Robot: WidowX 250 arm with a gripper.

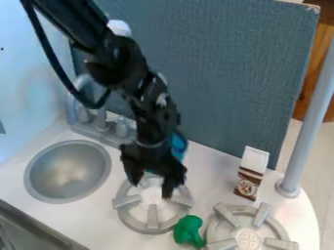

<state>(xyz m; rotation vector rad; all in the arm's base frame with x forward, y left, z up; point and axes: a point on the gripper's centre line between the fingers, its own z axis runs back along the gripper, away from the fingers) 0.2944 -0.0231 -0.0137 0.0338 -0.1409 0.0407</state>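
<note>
The black gripper (153, 187) hangs over the left stove burner (151, 219), its two fingers spread apart with nothing visible between them. Just behind it, partly hidden by the arm, is a blue object (178, 145) near the back panel. A green toy (188, 230), perhaps a vegetable, lies at the front right edge of that burner, between the two burners. To the right, a small brown and white carton (252, 174) stands upright behind the right burner (248, 239).
A round metal sink (68, 171) is set into the counter on the left, with a grey faucet (102, 121) behind it. The blue-grey panel (221, 73) rises along the back. A grey post (306, 129) stands at the right edge.
</note>
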